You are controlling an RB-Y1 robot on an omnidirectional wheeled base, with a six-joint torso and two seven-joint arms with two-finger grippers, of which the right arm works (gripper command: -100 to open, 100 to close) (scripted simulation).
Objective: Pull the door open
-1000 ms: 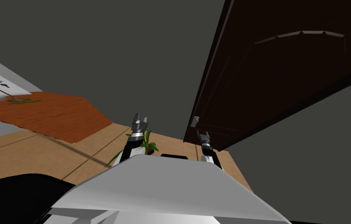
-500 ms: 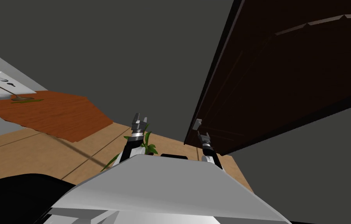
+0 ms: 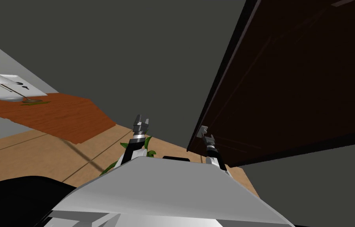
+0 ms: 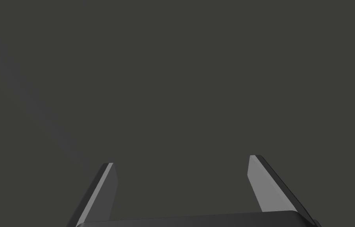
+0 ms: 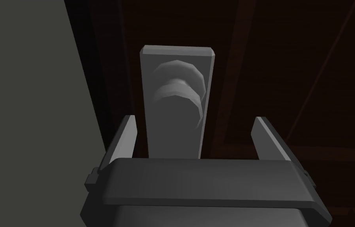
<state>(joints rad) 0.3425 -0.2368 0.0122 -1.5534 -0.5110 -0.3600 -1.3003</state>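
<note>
Our right claw (image 5: pixel 194 118) spread, blades astride pale grey door handle plate with rounded knob (image 5: pixel 176 98), not yet pinching. Dark brown panelled door (image 3: pixel 291 79) at our 1 o'clock. Idle left claw (image 4: pixel 180 159) spread, at 11 o'clock. Risk as we judge it: pulling before closing, or off-centre grip, lets blades slip off knob.

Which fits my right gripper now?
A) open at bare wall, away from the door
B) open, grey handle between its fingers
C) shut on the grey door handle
B: the right gripper has its fingers apart, with the light grey handle plate and round knob on the dark brown door between them, neither finger pressing it.
</note>
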